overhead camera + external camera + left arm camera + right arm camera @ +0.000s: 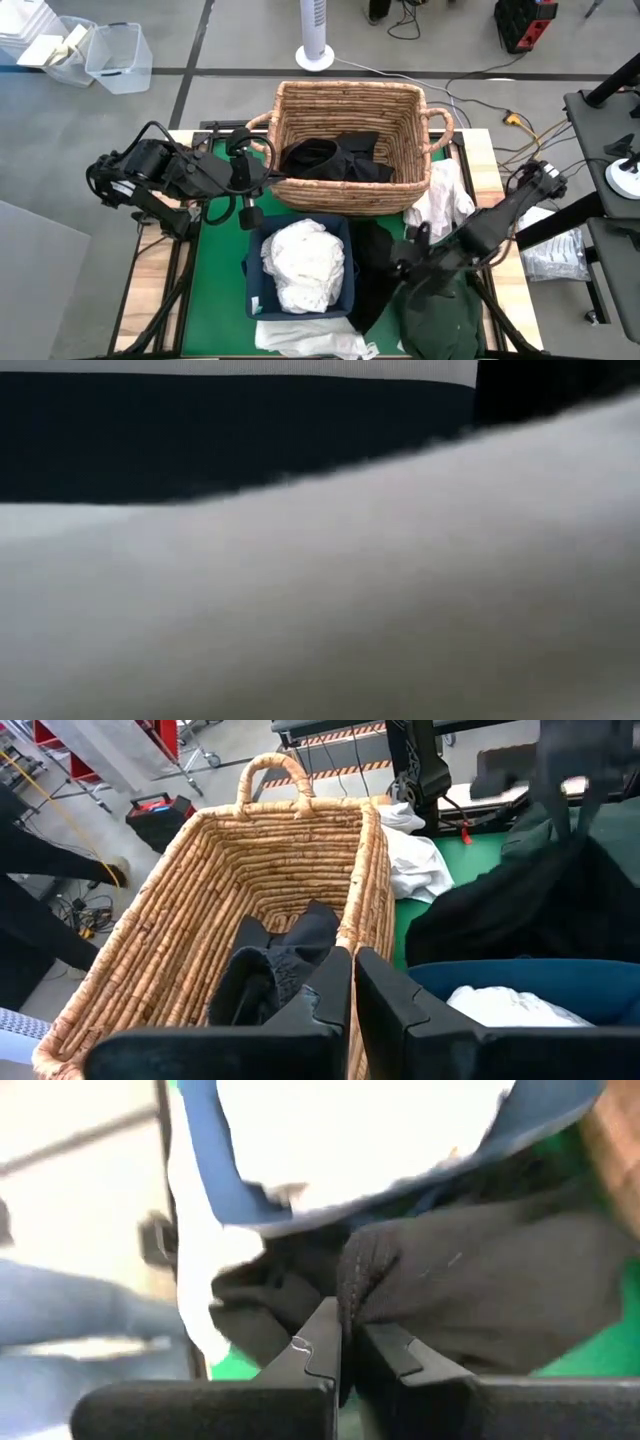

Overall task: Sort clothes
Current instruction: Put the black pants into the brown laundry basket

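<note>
The tan wicker basket (350, 135) holds black clothes (335, 160), also seen in the left wrist view (275, 970). The navy bin (255, 275) holds white clothes (305, 262). A black garment (372, 262) lies on the green mat right of the bin, with a dark green garment (440, 312) beside it. More white garments lie by the basket's right end (442, 198) and at the near edge (310, 340). My right gripper (348, 1342) is shut on the black garment. My left gripper (353, 982) is shut and empty, over the basket's near-left corner (250, 185). My right gripper pinches a bunched fold (362, 1280) of the black garment between its two fingers (318, 1342). It comes slanting down from the table's right side. The fabric humps up at the fingers and the rest spreads out on the mat beside the bin.
A white cloth (400, 590) fills the low view right in front of the camera. Clear plastic tubs (100, 55) and a white fan base (314, 55) stand on the floor beyond the table. A person's leg in blue (70, 1330) shows near the table.
</note>
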You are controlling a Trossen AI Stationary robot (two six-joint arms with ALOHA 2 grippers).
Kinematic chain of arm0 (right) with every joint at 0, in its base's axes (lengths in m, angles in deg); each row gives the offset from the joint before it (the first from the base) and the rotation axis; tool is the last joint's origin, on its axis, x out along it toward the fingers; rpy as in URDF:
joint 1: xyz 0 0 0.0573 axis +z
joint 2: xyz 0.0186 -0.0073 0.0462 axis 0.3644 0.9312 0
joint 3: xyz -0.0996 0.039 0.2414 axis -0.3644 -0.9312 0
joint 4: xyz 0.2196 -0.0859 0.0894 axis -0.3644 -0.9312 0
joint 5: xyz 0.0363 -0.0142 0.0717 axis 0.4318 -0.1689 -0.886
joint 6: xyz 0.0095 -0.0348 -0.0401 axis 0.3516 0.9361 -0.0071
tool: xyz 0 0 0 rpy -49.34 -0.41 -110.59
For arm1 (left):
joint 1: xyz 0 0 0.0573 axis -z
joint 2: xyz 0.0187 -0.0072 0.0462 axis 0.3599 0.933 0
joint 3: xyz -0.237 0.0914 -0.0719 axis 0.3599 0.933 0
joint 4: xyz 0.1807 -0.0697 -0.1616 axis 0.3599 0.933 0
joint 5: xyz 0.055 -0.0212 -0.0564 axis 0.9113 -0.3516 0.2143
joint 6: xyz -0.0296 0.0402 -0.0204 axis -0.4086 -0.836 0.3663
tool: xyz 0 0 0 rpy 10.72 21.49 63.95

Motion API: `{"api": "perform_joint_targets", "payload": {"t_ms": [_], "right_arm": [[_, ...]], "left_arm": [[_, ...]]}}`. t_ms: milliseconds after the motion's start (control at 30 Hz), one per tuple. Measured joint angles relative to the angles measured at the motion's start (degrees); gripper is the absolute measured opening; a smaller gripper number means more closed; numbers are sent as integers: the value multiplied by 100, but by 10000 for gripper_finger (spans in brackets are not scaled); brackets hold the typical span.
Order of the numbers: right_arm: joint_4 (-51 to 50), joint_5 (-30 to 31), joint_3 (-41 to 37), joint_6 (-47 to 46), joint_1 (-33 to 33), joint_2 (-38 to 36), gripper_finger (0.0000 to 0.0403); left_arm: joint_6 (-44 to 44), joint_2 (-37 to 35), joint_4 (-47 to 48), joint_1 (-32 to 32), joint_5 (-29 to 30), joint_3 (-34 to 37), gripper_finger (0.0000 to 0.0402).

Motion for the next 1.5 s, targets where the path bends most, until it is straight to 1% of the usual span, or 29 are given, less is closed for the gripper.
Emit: {"api": "perform_joint_targets", "payload": {"t_ms": [300,367,533,700,967,1033,1167,1300,1500], "right_arm": [[96,1264,373,524,-2,-937,9],[211,1500,456,760,-2,-1090,9],[927,1991,731,1787,-2,-1352,9],[1598,2242,1248,3066,-13,-1403,9],[2146,2378,2442,4878,-92,-1141,9],[2241,2381,2764,5288,-102,-1023,9],[2323,2395,3469,5993,-200,-705,9],[2528,2394,4150,6797,-282,-344,9],[2862,2374,5341,7907,-298,234,9]], "left_arm": [[0,-7,-5,0,155,1,0],[1,-8,-8,0,155,2,0],[2,-11,-72,0,160,2,0],[2,-11,-116,0,297,2,0],[2,-13,-263,0,359,2,0],[0,-13,-400,0,249,2,0],[-160,-13,-728,0,-64,2,0],[-342,-17,-987,4,-93,2,0],[-385,-17,-1023,0,-94,2,0]]}}
